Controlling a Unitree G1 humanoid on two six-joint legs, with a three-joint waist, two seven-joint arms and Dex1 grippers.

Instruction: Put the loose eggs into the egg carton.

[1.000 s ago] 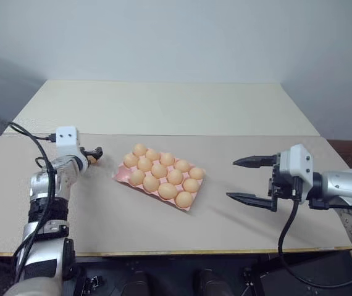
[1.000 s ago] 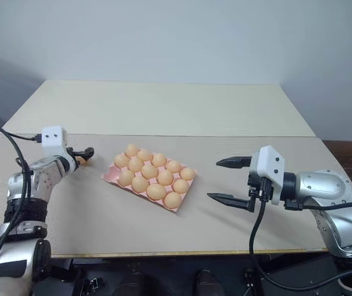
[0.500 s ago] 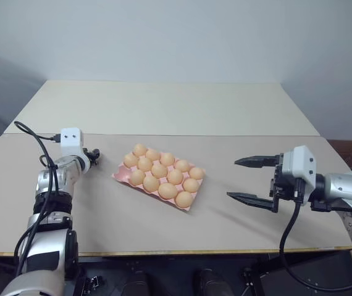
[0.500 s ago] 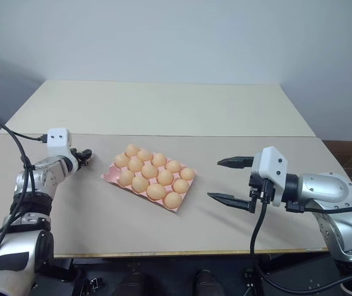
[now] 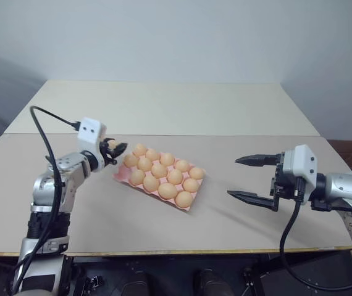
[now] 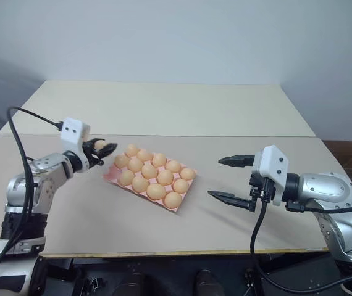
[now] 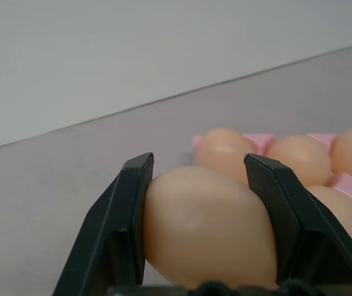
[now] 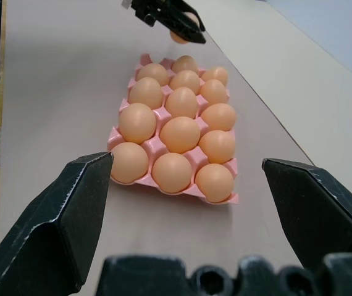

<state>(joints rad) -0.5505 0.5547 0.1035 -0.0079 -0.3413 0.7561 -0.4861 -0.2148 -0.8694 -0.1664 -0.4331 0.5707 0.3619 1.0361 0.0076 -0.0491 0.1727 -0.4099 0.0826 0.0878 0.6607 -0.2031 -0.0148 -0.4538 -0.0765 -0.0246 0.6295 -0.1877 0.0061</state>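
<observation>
My left gripper (image 5: pixel 115 147) is shut on one of the loose eggs (image 7: pixel 207 225), a light orange-tan oval. It holds the egg above the table, just off the far left corner of the egg carton (image 5: pixel 121 177). The carton is a flat pink tray in the middle of the table, with several eggs (image 8: pixel 179 133) seated in its cups. In the right wrist view the held egg (image 8: pixel 177 37) shows beyond the carton. To the right of the carton, my right gripper (image 5: pixel 233 178) hovers wide open with nothing between its fingers.
The beige table (image 5: pixel 102 216) has bare room on both sides of the carton, and its front edge is near me. A second, paler table (image 5: pixel 163 105) adjoins behind, ending at a grey wall. A black cable (image 5: pixel 43 132) loops off my left arm.
My left gripper shut on the egg lying at the table's left. It then rose and carried the egg right to the carton's far left corner. The right arm stayed still.
</observation>
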